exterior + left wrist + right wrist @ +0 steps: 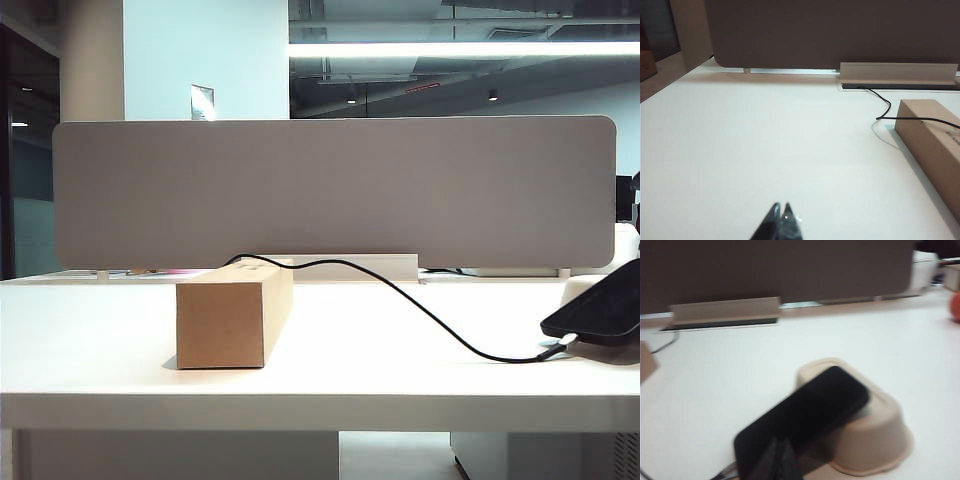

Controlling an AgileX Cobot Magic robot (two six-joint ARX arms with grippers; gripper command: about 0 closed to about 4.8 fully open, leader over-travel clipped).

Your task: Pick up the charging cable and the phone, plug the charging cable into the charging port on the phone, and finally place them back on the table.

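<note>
Phone propped on an upturned bowl, cable strung across the table, both grippers clenched and empty.

The phone (805, 412) leans tilted with its upper end on a beige upturned bowl (875, 440) and its lower end down at the table (330, 345), at the right of the exterior view. The cable (420, 305) runs from the slot under the grey divider (330, 190), over the top of the cardboard box (230, 320), then down along the table to the phone's lower end; whether its plug sits in the port cannot be told. The left gripper (781, 212) hovers low above bare table, well apart from the box, fingertips pressed together. The right gripper (780, 447) hangs just before the phone's lower end, tips together, grasping nothing.
</note>
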